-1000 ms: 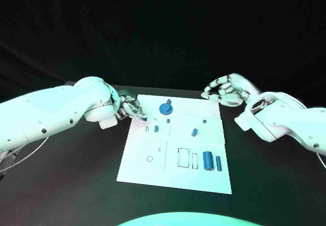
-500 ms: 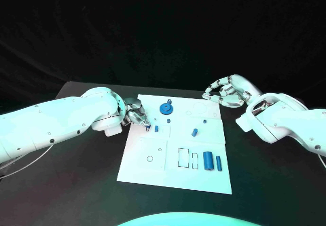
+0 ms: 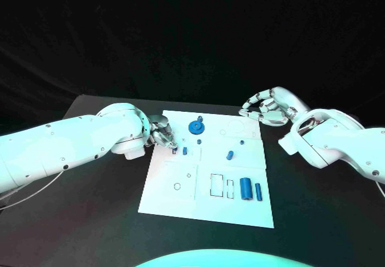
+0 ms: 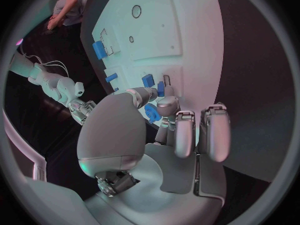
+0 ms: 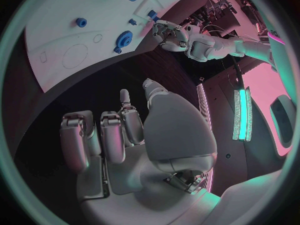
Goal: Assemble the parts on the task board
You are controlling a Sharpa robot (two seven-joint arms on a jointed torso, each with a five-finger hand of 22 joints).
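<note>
part (image 4: 152,113): looking small, light, rigid and probably slick; best pinched across its sides.
where: sitting in the left hand's (image 3: 161,134) fingertips, just above the board's (image 3: 241,214) edge, a peg (image 4: 160,88) just beyond.
left hand: pinching the part, other fingers curling.
right hand (image 3: 265,108): hovering off the board's far corner, fingers loosely curling, holding nothing.

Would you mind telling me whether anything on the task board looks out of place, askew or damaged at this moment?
Nothing stands out. The task board lies flat and whole on the black table, with the blue parts on it. The left hand pinches a small blue part over the board's edge; the right hand hangs off the board's far corner, holding nothing.
</note>
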